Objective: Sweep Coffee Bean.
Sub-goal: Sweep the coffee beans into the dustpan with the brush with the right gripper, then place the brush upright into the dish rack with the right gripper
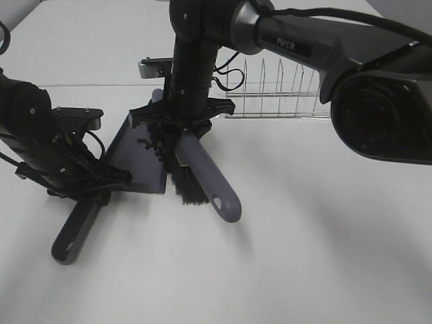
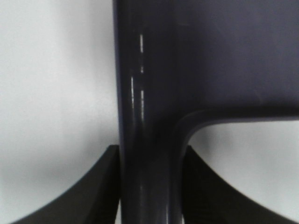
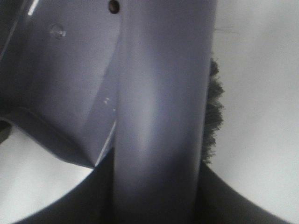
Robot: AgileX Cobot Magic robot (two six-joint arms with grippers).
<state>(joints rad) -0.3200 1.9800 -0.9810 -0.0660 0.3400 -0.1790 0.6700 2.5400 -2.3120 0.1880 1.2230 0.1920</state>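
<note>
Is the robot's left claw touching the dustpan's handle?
Touching. The left wrist view shows the left gripper, fingers pressed against both sides of the dustpan handle, no gap.

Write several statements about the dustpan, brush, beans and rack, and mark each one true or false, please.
1. The left tool grips the dustpan by its handle. True.
2. The right tool is open and empty. False: it is shut on the brush handle.
3. Some coffee beans lie at the dustpan's edge beside the brush. True.
4. The brush bristles are white. False: they are black.
5. The wire rack stands between the dustpan and the camera. False: it stands behind them.
</note>
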